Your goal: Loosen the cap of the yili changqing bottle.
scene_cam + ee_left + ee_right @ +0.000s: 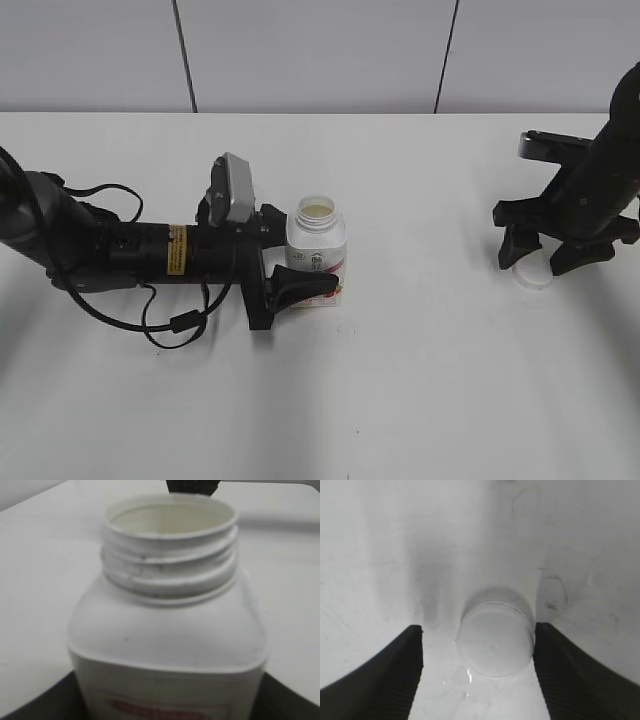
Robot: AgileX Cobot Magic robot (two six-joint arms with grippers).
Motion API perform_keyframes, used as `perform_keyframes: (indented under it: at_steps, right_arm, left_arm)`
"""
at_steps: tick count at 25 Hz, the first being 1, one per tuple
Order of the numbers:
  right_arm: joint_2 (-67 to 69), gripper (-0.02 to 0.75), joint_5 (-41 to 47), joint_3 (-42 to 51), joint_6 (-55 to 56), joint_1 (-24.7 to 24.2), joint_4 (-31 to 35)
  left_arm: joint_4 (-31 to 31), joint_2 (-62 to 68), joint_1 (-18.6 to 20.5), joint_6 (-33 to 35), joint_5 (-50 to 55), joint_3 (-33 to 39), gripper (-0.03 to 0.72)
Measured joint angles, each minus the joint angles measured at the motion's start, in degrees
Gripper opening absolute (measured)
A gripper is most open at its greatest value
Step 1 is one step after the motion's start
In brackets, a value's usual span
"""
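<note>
The left pincer point(300, 262) is opening around the yili changqing bottle point(316, 250), which stands upright and uncapped on the desk point(400, 380). At the bottle's 3 o'clock, well apart, the right pincer point(542, 255) stands open, straddling the cap point(495, 640), which lies on the desk touching the right finger only.

No text can be read in any view. The bottle point(316, 251) at my left gripper point(300, 262) carries a small dark logo above a pink-red label, both too small to make out from outside and blurred in my left wrist view. A yellow sticker point(177, 249) on my left arm bears dark print, likewise illegible. The cap point(495, 639) is unmarked.
</note>
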Motion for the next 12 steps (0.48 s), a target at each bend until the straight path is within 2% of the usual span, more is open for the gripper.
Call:
perform_keyframes:
  at_steps: [4,12]
  right_arm:
    - [0.00,0.543,0.87,-0.18,0.00,0.00,0.30]
    - [0.00,0.543,2.34,-0.18,0.05,0.00,0.56]
  left_arm:
    - [0.05,0.00,0.00,-0.48,-1.24,0.00,0.549]
    - [0.39,-1.07,0.00,-2.42,-1.57,0.00,0.582]
